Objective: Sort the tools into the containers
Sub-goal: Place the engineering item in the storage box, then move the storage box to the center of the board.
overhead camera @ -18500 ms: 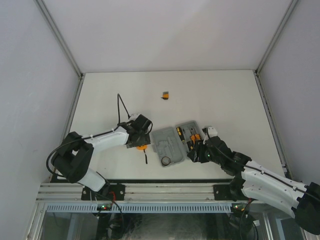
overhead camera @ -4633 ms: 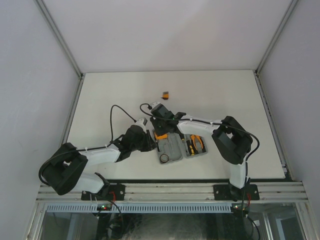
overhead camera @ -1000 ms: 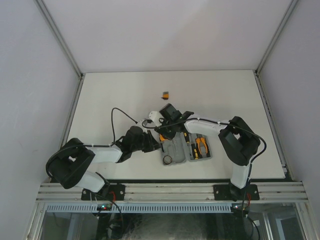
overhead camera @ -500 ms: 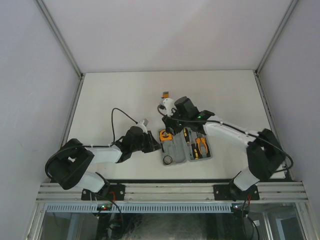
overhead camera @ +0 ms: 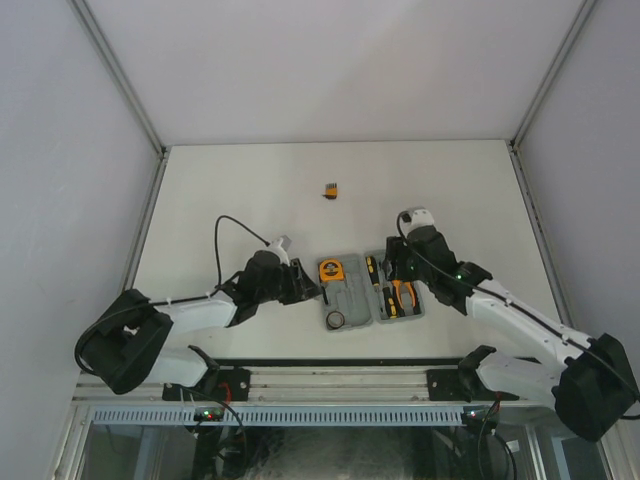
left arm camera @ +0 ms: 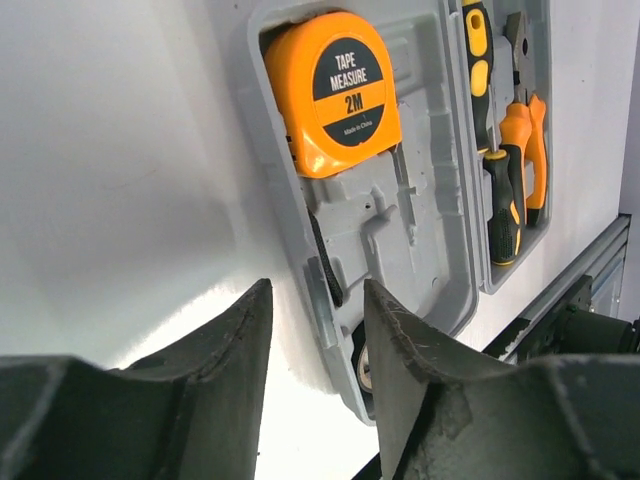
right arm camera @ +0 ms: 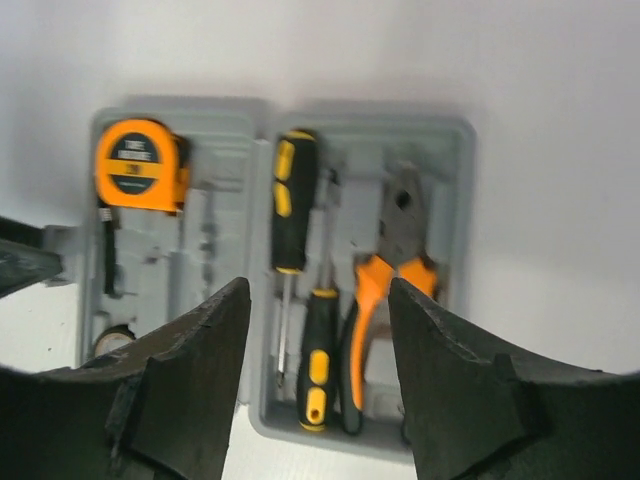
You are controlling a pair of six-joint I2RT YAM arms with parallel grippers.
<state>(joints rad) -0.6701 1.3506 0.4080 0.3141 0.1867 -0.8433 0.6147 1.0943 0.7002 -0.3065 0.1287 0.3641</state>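
The grey tool case lies open near the table's front. The orange tape measure and the black ring sit in its left half. Two screwdrivers and the orange-handled pliers sit in its right half. The tiny orange-black block lies alone on the table farther back. My left gripper is open, its fingers straddling the case's left edge. My right gripper is open and empty, hovering above the screwdrivers and the pliers.
White walls enclose the white table on three sides. The metal rail with the arm bases runs just in front of the case. The left arm's cable loops above the table.
My right arm has swung away from the case's left half to its right side. The tape measure now shows in its recess. My left gripper has stayed at the case's left edge.
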